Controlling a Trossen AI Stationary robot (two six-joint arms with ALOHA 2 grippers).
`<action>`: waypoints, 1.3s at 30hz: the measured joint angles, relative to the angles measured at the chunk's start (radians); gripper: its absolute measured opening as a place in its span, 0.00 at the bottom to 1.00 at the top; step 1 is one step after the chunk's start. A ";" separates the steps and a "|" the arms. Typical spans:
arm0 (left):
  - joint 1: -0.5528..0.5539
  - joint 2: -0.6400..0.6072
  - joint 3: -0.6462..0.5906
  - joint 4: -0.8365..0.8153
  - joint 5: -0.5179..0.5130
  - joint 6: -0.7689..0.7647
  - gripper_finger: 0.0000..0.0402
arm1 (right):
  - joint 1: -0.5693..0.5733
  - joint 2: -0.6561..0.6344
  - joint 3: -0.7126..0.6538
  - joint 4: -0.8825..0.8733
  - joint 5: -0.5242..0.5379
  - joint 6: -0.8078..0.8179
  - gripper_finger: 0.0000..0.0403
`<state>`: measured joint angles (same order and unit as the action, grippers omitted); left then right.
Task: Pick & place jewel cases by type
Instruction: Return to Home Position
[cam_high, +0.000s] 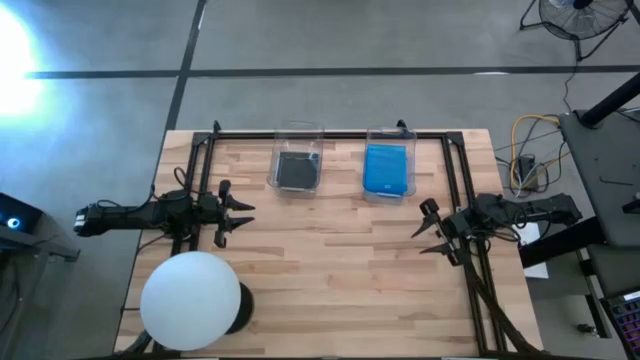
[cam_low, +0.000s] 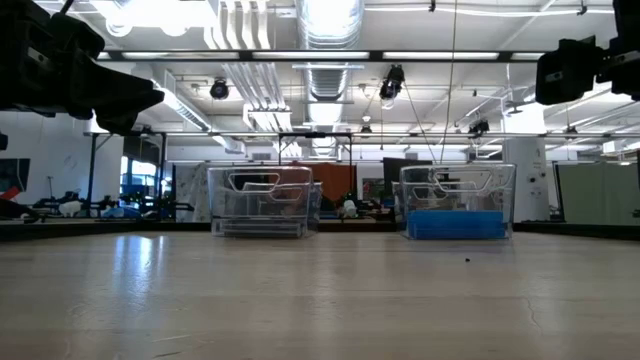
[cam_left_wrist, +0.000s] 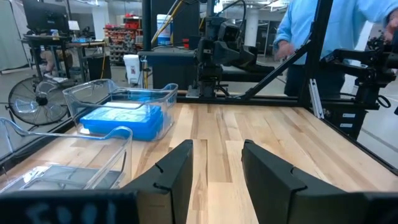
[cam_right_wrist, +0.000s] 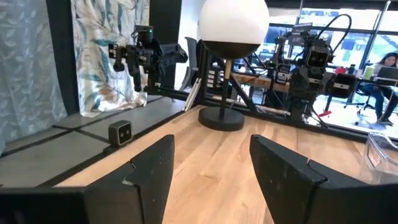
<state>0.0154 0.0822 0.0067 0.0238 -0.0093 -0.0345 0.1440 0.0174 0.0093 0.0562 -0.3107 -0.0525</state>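
Note:
The dark jewel cases lie stacked in the left clear bin near the table's far edge. The blue jewel cases lie stacked in the right clear bin; they also show in the low view and the left wrist view. My left gripper hovers open at the table's left side, holding nothing. My right gripper hovers open at the right side, also holding nothing. Both point toward the table's middle.
A big white sphere on a dark stand occupies the near left corner. A black frame runs around the table's far and side edges. Bare wood lies between the grippers and along the near edge. A person in blue stands beyond the table.

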 joint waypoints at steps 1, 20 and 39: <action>0.000 0.000 0.000 0.000 0.000 0.000 0.30 | 0.000 0.000 0.000 0.000 0.000 0.000 0.52; 0.000 0.000 0.000 0.000 0.001 0.000 0.30 | -0.076 -0.009 0.000 -0.005 -0.001 0.000 0.52; 0.000 0.000 0.000 0.000 0.001 0.000 0.30 | -0.127 -0.012 0.000 -0.046 0.341 -0.001 0.52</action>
<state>0.0154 0.0822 0.0067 0.0238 -0.0086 -0.0345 0.0170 0.0057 0.0097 0.0101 0.0303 -0.0532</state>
